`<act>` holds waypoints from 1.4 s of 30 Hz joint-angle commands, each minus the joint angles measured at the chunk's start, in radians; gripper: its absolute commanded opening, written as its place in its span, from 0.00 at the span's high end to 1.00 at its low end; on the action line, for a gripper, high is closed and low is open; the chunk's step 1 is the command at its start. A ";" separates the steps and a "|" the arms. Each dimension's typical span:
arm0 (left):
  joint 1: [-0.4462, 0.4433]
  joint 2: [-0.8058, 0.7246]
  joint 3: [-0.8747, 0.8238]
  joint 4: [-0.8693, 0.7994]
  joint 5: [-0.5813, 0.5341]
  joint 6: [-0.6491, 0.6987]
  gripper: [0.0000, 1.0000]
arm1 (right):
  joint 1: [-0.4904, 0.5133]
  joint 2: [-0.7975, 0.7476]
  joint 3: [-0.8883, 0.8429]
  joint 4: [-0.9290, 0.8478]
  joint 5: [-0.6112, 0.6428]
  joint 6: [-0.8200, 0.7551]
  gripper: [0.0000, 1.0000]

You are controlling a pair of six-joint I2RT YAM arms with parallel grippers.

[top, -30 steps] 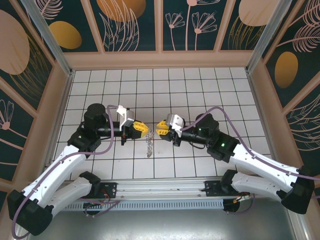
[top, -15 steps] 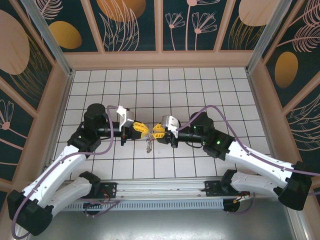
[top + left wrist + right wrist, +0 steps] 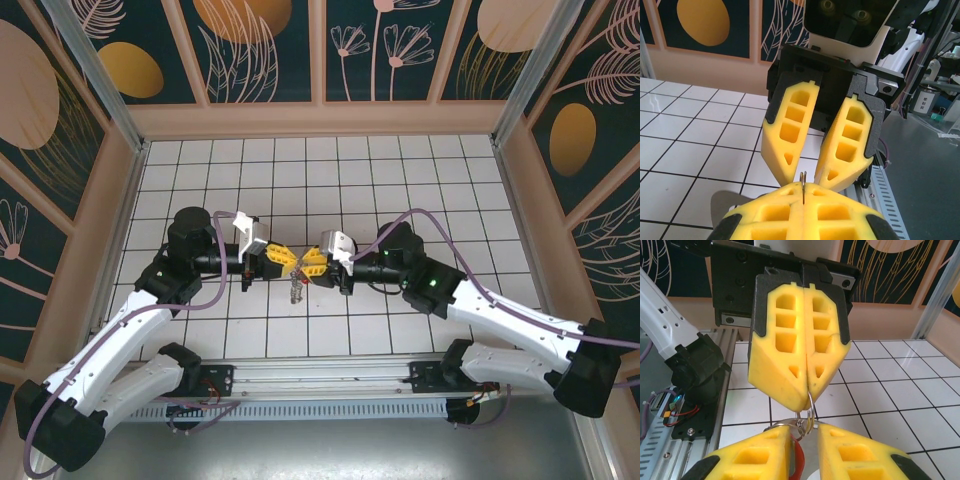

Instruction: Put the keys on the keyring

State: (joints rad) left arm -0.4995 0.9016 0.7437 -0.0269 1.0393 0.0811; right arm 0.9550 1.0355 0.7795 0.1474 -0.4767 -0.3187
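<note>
Keyring (image 3: 810,409) hangs above the table (image 3: 400,180), pinched at its top by your left gripper (image 3: 806,392), whose jaws are fully closed to present it steady. Your right gripper (image 3: 804,435) is parted and empty, brought up against the keyring, evidently to take hold. The red-headed key hangs beyond its fingers.

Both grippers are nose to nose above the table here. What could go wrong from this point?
1. The left gripper pinches the keyring by just a sliver of wire at its fingertips; a push from the right gripper might twist or pull it free.
2. The key's red head hangs beyond the right gripper's fingers, so they may miss it as they close.
3. The fingertips nearly touch; they might collide.
</note>
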 commanded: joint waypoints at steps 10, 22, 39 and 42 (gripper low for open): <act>0.003 -0.012 0.016 0.001 0.028 0.027 1.00 | -0.004 0.018 0.055 0.029 0.023 -0.005 1.00; -0.006 -0.038 0.026 -0.074 -0.153 0.082 0.83 | 0.006 0.082 0.231 -0.292 0.152 -0.137 1.00; -0.109 0.064 0.124 -0.221 -0.379 0.140 0.94 | 0.010 0.136 0.339 -0.496 0.180 -0.223 1.00; -0.121 0.084 0.137 -0.251 -0.411 0.144 0.94 | 0.013 0.134 0.351 -0.489 0.157 -0.220 1.00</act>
State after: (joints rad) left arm -0.6117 0.9684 0.8471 -0.2398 0.6849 0.2142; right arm 0.9573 1.1748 1.0805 -0.3489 -0.2932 -0.5194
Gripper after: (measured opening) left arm 0.066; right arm 0.046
